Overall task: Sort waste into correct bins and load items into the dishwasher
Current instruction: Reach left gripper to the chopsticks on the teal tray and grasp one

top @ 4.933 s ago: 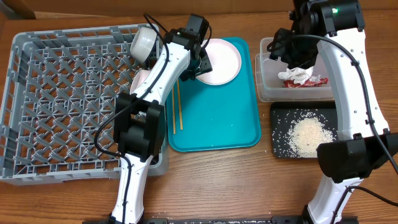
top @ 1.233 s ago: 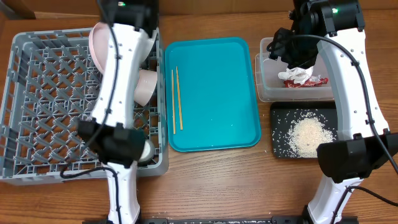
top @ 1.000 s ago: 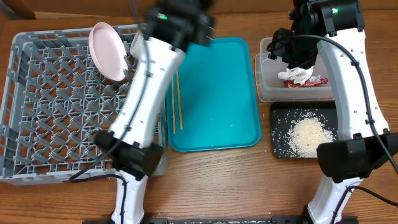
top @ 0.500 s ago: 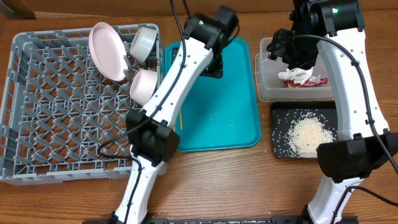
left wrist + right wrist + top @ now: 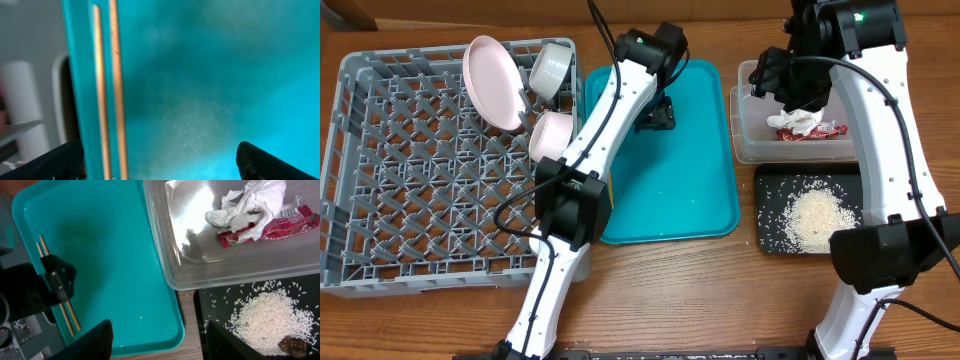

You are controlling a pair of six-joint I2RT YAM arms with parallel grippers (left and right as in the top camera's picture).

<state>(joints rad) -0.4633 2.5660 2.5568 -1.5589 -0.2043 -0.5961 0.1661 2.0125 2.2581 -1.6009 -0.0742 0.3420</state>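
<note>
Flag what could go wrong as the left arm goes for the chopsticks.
1. The chopsticks lie flat beside the rim of the teal tray. The open left gripper may hit that rim or catch only one stick.
2. The dish rack has an open lattice floor, so thin sticks could slip through.

Brown wood-grain table [image 5: 720, 290], even light, soft shadows.

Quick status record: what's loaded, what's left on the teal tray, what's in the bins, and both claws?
rack: plate, upper bowl, lower bowl
teal tray: chopsticks along one edge, not loaded
clear tub: napkin, wrapper
black tray: rice
left claw: open, over teal tray near chopsticks
right claw: open, empty
</note>
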